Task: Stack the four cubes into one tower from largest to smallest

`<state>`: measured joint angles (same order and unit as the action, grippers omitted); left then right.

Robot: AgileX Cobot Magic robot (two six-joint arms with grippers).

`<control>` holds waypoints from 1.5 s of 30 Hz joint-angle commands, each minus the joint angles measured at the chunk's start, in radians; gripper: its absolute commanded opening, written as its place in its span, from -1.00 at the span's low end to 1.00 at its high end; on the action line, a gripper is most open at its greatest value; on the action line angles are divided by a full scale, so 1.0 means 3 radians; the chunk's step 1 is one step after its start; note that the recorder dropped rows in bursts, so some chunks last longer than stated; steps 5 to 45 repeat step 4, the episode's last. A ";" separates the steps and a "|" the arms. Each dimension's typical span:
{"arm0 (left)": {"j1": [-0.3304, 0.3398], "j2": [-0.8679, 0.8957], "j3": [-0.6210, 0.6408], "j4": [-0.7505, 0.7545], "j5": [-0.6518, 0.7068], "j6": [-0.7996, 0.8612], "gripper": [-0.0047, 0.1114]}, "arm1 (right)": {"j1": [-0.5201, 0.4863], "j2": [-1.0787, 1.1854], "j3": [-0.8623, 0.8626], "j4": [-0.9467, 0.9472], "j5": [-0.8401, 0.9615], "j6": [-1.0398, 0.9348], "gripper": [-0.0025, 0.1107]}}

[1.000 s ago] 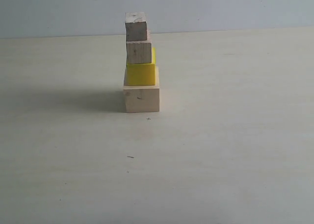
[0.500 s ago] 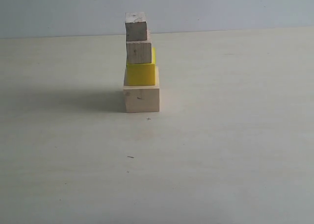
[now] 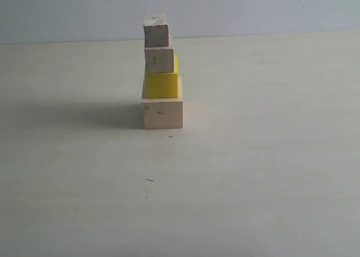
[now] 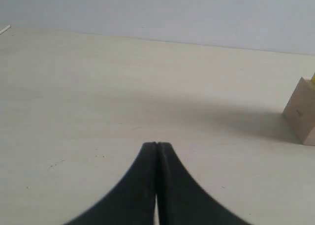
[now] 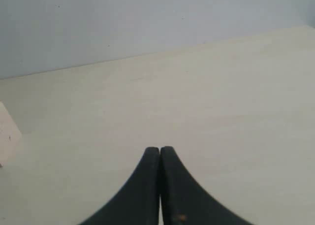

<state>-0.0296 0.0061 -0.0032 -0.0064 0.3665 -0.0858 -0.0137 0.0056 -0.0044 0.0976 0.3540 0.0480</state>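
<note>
The tower [image 3: 161, 71] looks finished on the table [image 3: 253, 172], with large wood cube [image 3: 162, 113], yellow cube [image 3: 162, 84], medium wood cube [image 3: 159, 60] and smallest wood cube [image 3: 156, 31] stacked upward, while left gripper [image 4: 156, 145] and right gripper [image 5: 160, 149] sit pressed together, empty, apart from it.

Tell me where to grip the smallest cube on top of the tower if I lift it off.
Come straight down from above and pinch the smallest cube across its flat left and right faces. It sits upright with nothing over it; a sideways approach would likely nudge the medium cube beneath.
</note>
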 commanded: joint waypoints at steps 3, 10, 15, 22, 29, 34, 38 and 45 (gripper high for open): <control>-0.0023 -0.0020 0.0011 -0.0017 -0.0042 0.0010 -0.92 | -0.0013 -0.0019 0.0015 -0.0002 -0.0006 0.0011 -0.96; -0.0023 -0.0020 0.0011 -0.0017 -0.0042 0.0010 -0.92 | -0.0013 -0.0019 0.0015 -0.0002 -0.0006 0.0011 -0.96; -0.0023 -0.0020 0.0011 -0.0017 -0.0042 0.0010 -0.92 | -0.0013 -0.0019 0.0015 -0.0002 -0.0006 0.0011 -0.96; -0.0023 -0.0020 0.0011 -0.0017 -0.0042 0.0010 -0.92 | -0.0013 -0.0019 0.0015 -0.0002 -0.0006 0.0011 -0.96; -0.0023 -0.0020 0.0011 -0.0017 -0.0042 0.0010 -0.92 | -0.0013 -0.0019 0.0015 -0.0002 -0.0006 0.0011 -0.96; -0.0023 -0.0020 0.0011 -0.0017 -0.0042 0.0010 -0.92 | -0.0013 -0.0019 0.0015 -0.0002 -0.0006 0.0011 -0.96; -0.0023 -0.0020 0.0011 -0.0017 -0.0042 0.0010 -0.92 | -0.0013 -0.0019 0.0015 -0.0002 -0.0006 0.0011 -0.96; -0.0023 -0.0020 0.0011 -0.0017 -0.0042 0.0010 -0.92 | -0.0013 -0.0019 0.0015 -0.0002 -0.0006 0.0011 -0.96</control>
